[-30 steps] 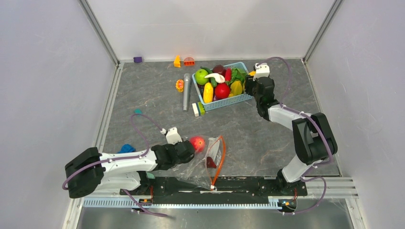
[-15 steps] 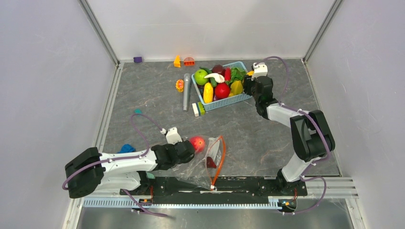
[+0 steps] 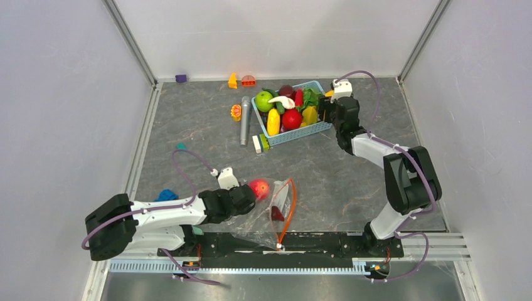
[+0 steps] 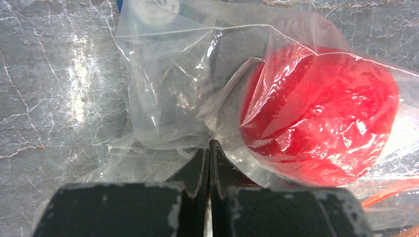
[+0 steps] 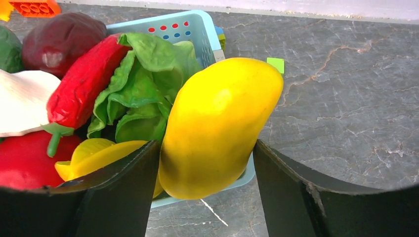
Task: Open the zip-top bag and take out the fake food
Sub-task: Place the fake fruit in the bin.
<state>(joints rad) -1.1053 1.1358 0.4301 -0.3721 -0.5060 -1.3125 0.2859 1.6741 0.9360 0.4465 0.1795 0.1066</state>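
Pretty sure we're mid-unload here. The zip-top bag (image 3: 263,221) lies on the counter (image 3: 351,179) close to the arm bases. Its orange zip strip (image 3: 292,200) is splayed into an open loop, so the opening step looks done to us.

The right claw (image 5: 206,148) is well away at the light-blue basket (image 5: 197,29), clamped on a yellow mango piece (image 5: 217,123) with a finger pressing each flank. The mango hangs over the basket's rim beside the lettuce (image 5: 143,98). We can't tell if it's fully inside the wall line.

The left claw (image 4: 209,148) is pinched tight on a fold of bag film, just beside the red fruit (image 4: 321,118), which sits inside the plastic. A small maroon piece (image 3: 276,214) lies further in the bag, near the zip strip.

Our guess for the next move is to let the mango go into the basket. Then the right arm comes back across for the red fruit, with the left claw anchoring the bag.

On materials, the film is thin, crinkly and full of glare. We'd expect it to bunch and slide rather than hold a mouth open. The red fruit is round, glossy hard plastic, so it's likely slippery through the film. The mango is smooth, oblong and tapered, which makes it easier to pinch. The basket is rigid, with a perforated wall. The counter is flat, grey and marbled.
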